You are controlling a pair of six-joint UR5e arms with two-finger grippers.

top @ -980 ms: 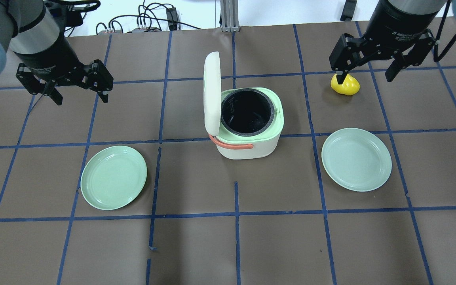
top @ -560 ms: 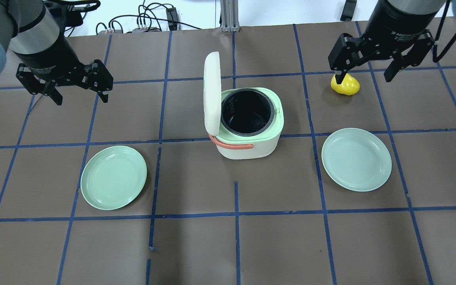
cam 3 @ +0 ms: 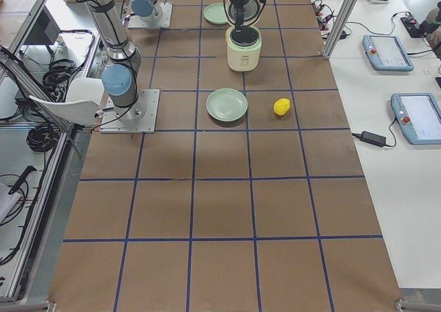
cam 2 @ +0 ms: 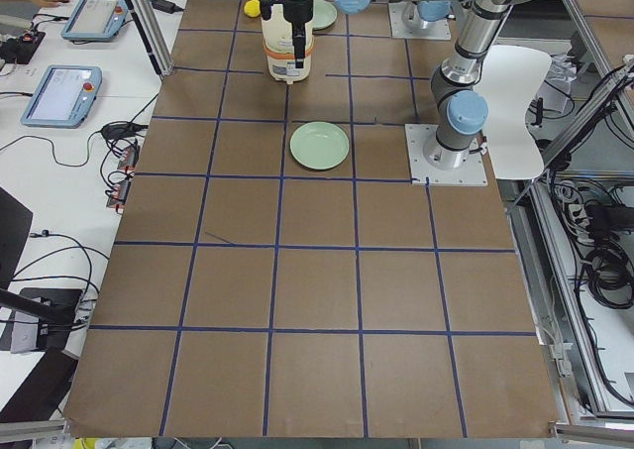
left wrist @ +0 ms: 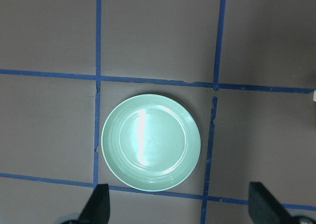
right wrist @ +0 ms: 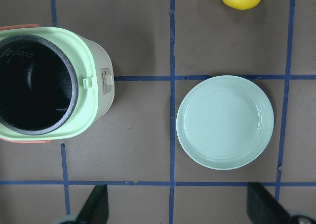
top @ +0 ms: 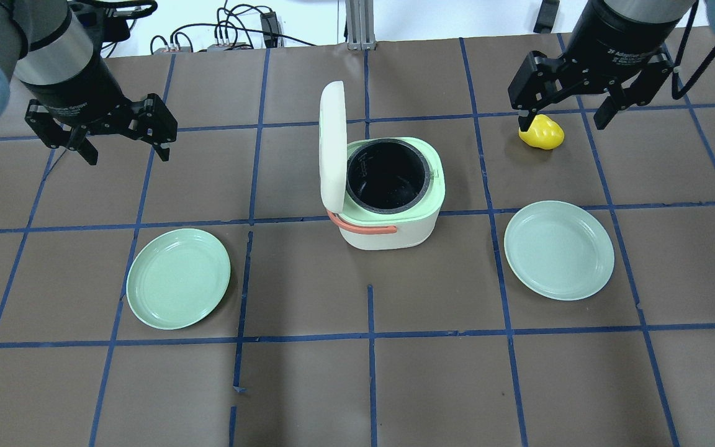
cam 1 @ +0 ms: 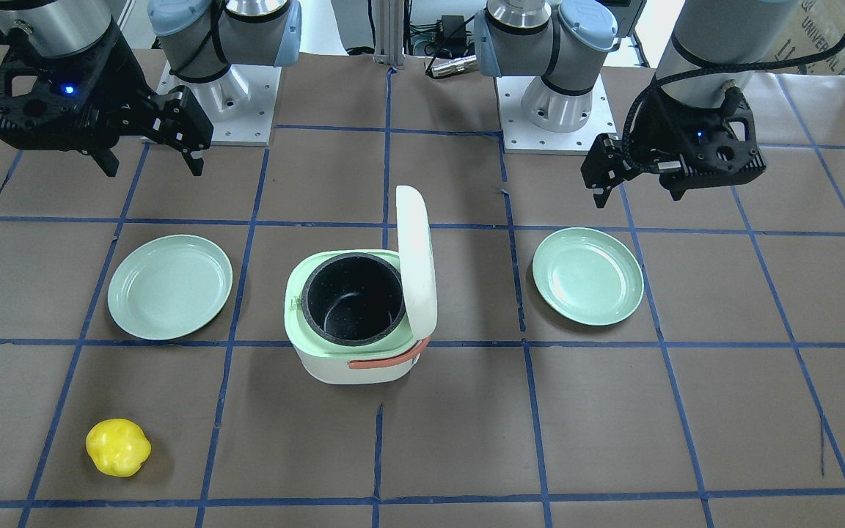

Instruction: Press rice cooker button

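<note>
Right gripper (top: pixel 560 117), fingers spread and empty, hovers high off to the right. Leftward from it, the rice cooker (top: pixel 388 233) sits centre-table, lid raised, its latch-and-panel side (right wrist: pixel 105 80) facing this nearer arm. Beyond, the left gripper (top: pixel 128 154) hangs equally spread.

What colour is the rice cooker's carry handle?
Salmon-orange. The handle shows best in the overhead exterior view.

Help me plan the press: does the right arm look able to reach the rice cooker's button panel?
Likely yes. The panel faces toward the right gripper; the open lid stands opposite, and only a flat plate and a small yellow object lie nearby.
</note>
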